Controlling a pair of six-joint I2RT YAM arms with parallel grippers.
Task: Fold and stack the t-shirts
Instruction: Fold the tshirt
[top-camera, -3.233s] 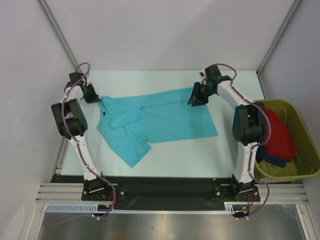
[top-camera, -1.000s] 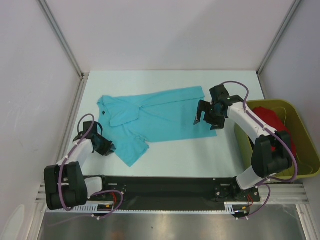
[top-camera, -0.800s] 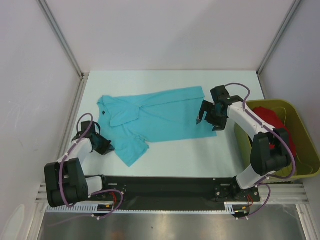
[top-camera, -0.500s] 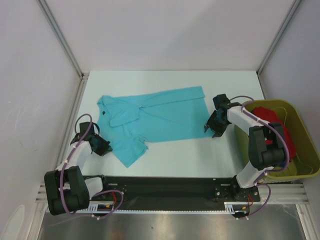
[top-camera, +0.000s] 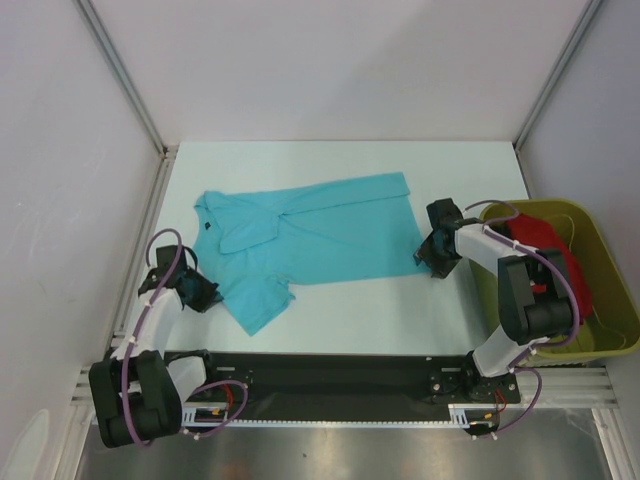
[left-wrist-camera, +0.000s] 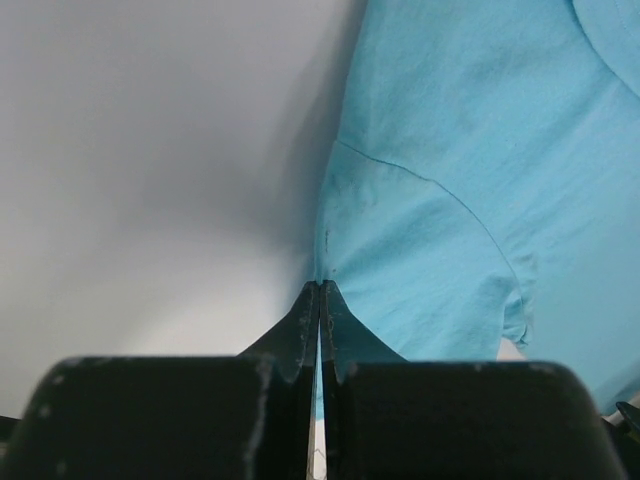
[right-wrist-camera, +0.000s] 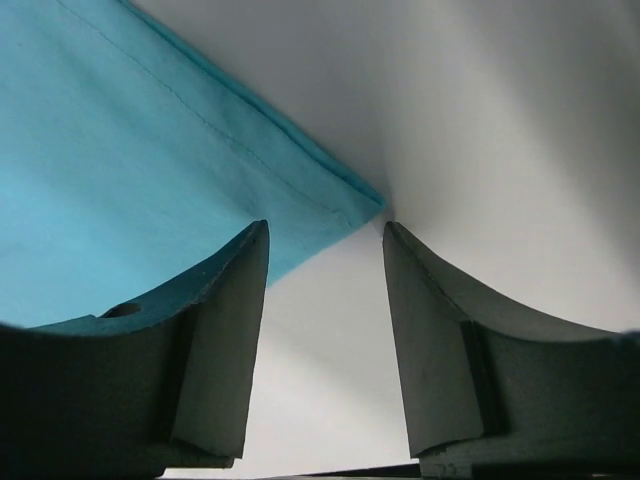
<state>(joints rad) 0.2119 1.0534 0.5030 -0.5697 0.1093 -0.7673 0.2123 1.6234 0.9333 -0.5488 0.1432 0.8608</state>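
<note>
Turquoise t-shirt (top-camera: 320, 235) lies flat mid-table. Left gripper (top-camera: 207, 294) clenched on its sleeve edge, 8 o'clock. Right gripper (top-camera: 426, 257) jaws parted at hem corner, 4 o'clock (corner just beyond fingertips).

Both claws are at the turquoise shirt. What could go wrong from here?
Left claw is shut right at the edge of the turquoise shirt: it may pinch only a sliver and slip on lifting. Right claw is open with the hem corner just past its tips: closing here could miss it.
</note>
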